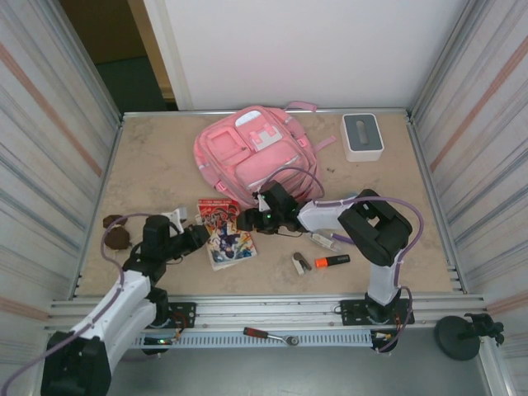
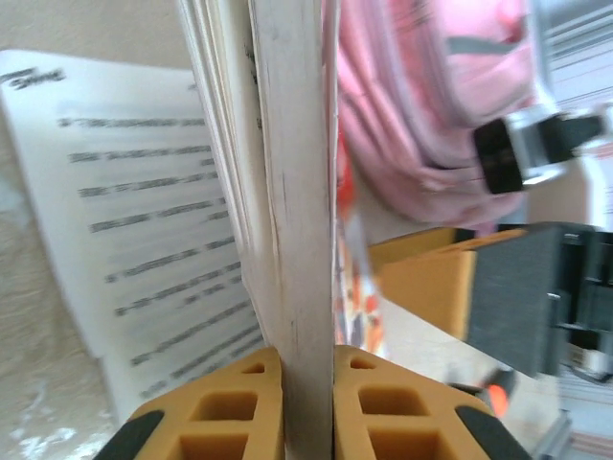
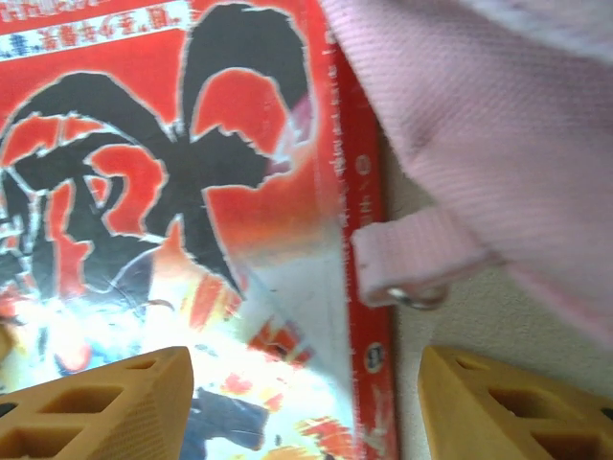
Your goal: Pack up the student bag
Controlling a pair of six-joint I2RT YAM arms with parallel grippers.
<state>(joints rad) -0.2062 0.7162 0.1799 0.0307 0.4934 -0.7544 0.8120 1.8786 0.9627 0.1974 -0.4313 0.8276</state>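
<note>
Packing looks barely begun: the pink student bag (image 1: 252,153) lies at the far middle of the table (image 1: 148,173). The left gripper (image 2: 306,402) is pinched on the comic book (image 1: 227,235) edge, the right gripper (image 3: 306,402) hovers spread above it, and an orange highlighter (image 1: 332,261) lies loose.

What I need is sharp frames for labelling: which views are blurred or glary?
Top external: sharp and evenly lit, student bag crisp. Left wrist: print on the comic book is smeared, too close to focus. Right wrist: its cover is soft, with a pale washed-out patch low down.
</note>
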